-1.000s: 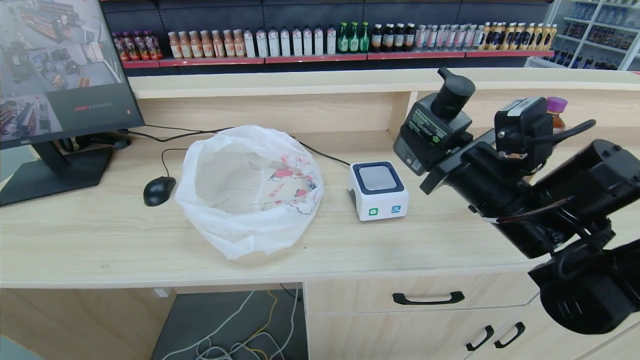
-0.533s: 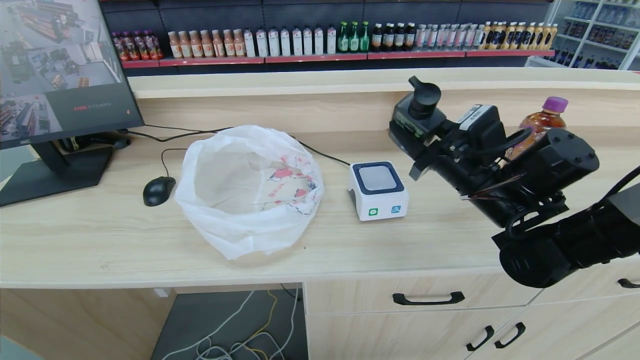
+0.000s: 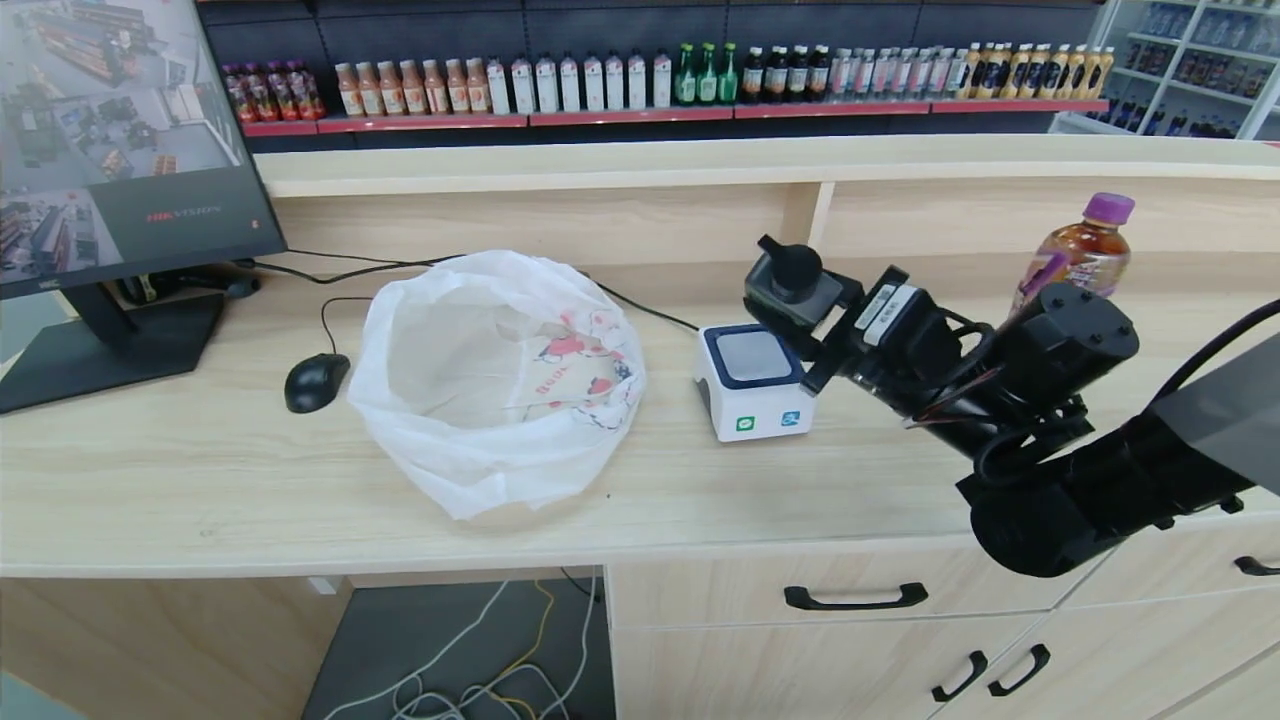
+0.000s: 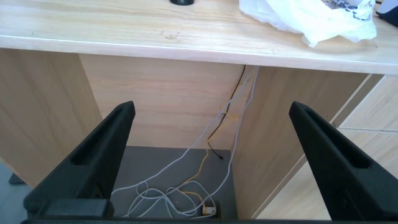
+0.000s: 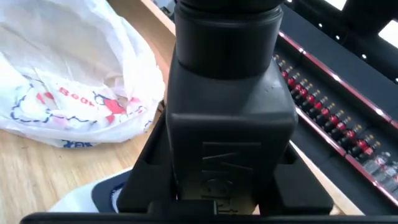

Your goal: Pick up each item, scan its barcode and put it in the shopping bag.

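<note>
Head view: your right gripper [image 3: 826, 306] clamps the bottle [image 3: 792, 268] near the scanner [image 3: 752, 378]; angled wrong, it could fail to scan.

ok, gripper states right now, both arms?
Left gripper: open, empty.
Right gripper: closed on the dark bottle.

White shopping bag [image 3: 470, 470] with red print, black bottle [image 3: 795, 285], white navy-topped scanner [image 3: 752, 400].

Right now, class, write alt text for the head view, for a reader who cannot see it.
The right gripper holds a dark bottle beside the white scanner, right of the open shopping bag on a wooden counter.
</note>
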Robot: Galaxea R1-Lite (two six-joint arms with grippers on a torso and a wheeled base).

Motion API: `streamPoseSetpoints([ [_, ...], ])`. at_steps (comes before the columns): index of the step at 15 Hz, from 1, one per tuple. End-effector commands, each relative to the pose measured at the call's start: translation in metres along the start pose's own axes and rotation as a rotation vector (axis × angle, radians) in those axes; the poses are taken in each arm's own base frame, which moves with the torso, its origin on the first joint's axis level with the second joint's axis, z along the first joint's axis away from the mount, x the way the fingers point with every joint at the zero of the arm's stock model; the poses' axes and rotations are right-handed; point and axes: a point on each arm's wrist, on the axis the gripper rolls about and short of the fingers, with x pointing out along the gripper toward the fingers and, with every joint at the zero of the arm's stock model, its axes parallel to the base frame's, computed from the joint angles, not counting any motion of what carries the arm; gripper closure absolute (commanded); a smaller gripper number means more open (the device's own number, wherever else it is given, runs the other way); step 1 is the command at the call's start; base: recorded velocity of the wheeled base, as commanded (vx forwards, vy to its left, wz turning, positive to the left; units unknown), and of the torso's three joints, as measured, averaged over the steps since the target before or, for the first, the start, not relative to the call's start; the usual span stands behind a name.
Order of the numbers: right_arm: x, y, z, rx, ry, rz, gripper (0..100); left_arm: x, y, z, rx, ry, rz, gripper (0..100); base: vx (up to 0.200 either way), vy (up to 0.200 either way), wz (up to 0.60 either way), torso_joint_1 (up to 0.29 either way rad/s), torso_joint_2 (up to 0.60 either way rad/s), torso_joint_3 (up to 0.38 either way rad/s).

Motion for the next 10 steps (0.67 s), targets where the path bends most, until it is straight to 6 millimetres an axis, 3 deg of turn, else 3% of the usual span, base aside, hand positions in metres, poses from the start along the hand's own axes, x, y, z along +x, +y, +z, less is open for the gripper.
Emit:
streamPoseSetpoints([
  [1, 0.001, 0.009, -0.011, -0.006, -0.001, 0.038, 100, 0.000, 0.000, 0.000, -0.001, 0.000, 0.001, 0, 0.000, 0.000, 0.00, 0.000, 0.00, 0.000],
  [10, 0.012, 0.013, -0.035, -0.036, -0.054, 0.083, 100, 0.000, 0.000, 0.000, -0.001, 0.000, 0.001, 0, 0.000, 0.000, 0.00, 0.000, 0.00, 0.000],
])
